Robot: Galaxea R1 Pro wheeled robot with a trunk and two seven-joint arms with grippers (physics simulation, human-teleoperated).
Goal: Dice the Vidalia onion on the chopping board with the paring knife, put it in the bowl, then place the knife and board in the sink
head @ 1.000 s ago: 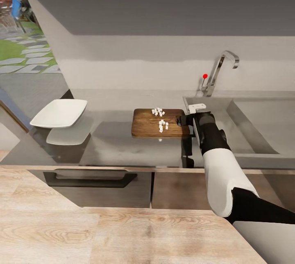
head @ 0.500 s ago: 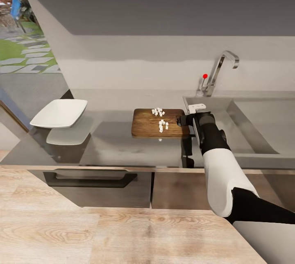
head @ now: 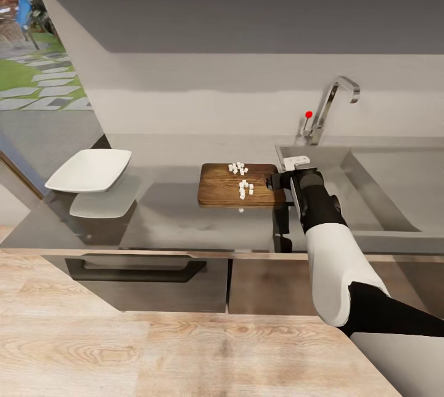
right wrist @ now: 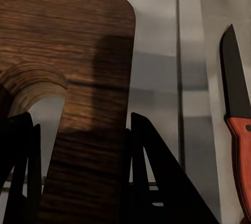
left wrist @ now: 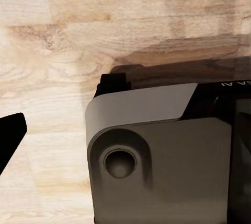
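The brown chopping board (head: 222,186) lies on the grey countertop (head: 185,218) just left of the sink (head: 394,181). Small white pieces of diced onion (head: 245,187) sit on it in two clusters. My right gripper (head: 272,182) is at the board's right edge. In the right wrist view its dark fingers (right wrist: 149,172) press on both sides of the chopping board (right wrist: 78,78), beside its handle cut-out. The paring knife (right wrist: 238,130), red-handled with a dark blade, lies flat on the steel beside the board. The white bowl (head: 89,170) stands at the counter's far left. One dark left fingertip (left wrist: 10,135) hangs over pale wood.
A chrome faucet (head: 330,107) with a red knob (head: 308,114) stands behind the sink. A drawer with a black handle (head: 135,267) is under the counter. A pale wooden surface (head: 185,347) spans the foreground. An opening to a garden (head: 37,70) is at the left.
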